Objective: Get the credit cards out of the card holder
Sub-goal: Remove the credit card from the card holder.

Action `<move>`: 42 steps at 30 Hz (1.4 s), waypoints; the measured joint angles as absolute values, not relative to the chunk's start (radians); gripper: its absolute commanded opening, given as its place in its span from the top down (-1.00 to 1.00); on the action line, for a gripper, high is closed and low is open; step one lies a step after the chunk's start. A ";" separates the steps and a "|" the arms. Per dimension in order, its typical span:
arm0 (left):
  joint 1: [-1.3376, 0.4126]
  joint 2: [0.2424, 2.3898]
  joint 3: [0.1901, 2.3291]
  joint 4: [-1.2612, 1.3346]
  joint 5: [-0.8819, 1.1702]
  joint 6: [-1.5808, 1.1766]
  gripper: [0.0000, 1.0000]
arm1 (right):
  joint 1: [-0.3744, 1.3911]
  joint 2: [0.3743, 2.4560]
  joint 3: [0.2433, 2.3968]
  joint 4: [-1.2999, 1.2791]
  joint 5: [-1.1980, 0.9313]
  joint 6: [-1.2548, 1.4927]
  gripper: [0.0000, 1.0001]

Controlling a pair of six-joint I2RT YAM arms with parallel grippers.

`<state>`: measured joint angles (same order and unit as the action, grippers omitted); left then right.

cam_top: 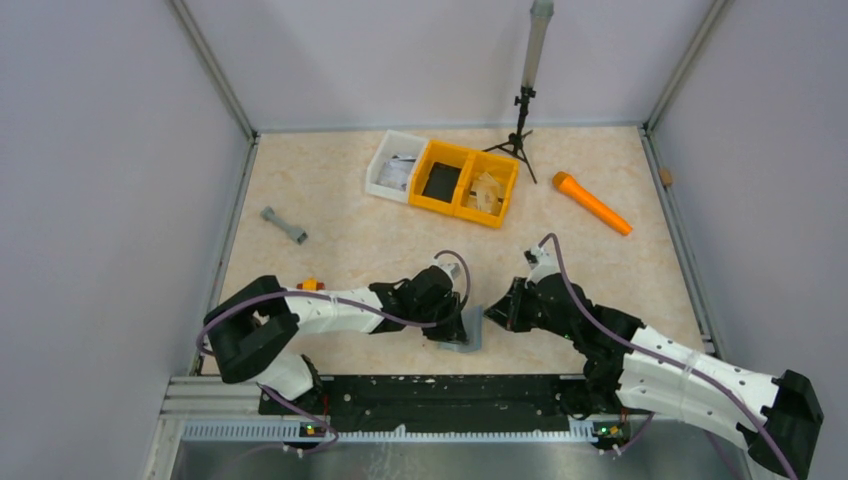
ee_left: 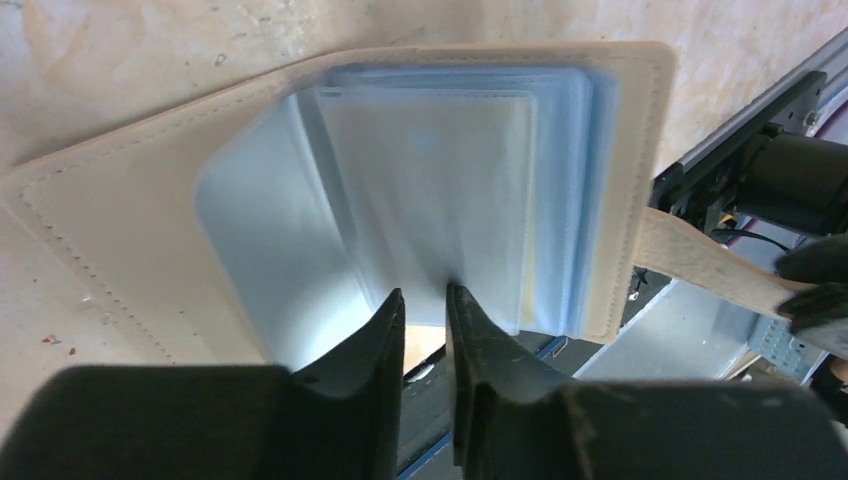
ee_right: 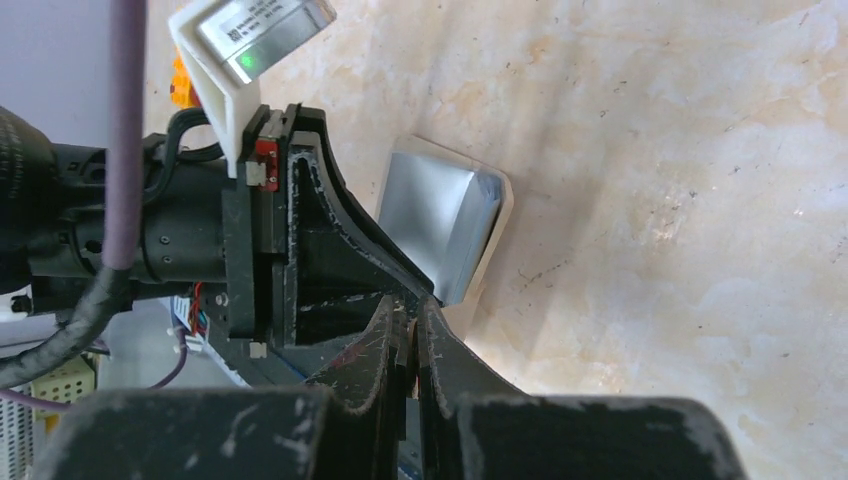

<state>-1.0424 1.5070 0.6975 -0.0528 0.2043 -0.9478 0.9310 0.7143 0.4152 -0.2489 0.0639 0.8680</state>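
- Top view: the card holder (cam_top: pixel 468 338) lies close to the near edge of the table (cam_top: pixel 350 240), about midway along it. The left gripper (cam_top: pixel 456 322) is at its left side and the right gripper (cam_top: pixel 493 312) at its right.
- Along the far edge, a white bin (cam_top: pixel 393 165) and yellow bins (cam_top: pixel 465 182) stand touching. An orange tool (cam_top: pixel 592 203) lies toward the far right corner, and a grey bar (cam_top: pixel 284 225) lies near the left edge.
- Left wrist view: the holder (ee_left: pixel 120 250) is open, tan and stitched, with its clear bluish sleeves (ee_left: pixel 430 190) lifted off it. The left gripper's (ee_left: pixel 425 305) jaws stand narrow with the sleeves' lower edge at their tips. The picture is blurred, so I cannot tell whether they pinch it.
- A tan strap (ee_left: pixel 700 265) runs from the holder's right edge to the right gripper's dark fingers (ee_left: pixel 815 285).
- Right wrist view: the right gripper (ee_right: pixel 415 310) is closed tight, its tips at the holder's near corner beside the left gripper's finger. The silvery sleeves (ee_right: pixel 435 215) bulge upward.
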 measured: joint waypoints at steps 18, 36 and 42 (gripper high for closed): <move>-1.012 1.575 0.618 0.097 0.283 -0.971 0.88 | 0.931 0.681 0.412 -0.286 0.110 0.869 -0.39; -0.992 1.633 0.580 0.269 0.369 -1.003 0.94 | 0.931 0.618 0.287 -0.329 0.098 0.879 0.35; -0.991 1.632 0.568 0.289 0.370 -1.013 0.95 | 0.931 0.700 0.244 -0.243 0.067 0.885 0.50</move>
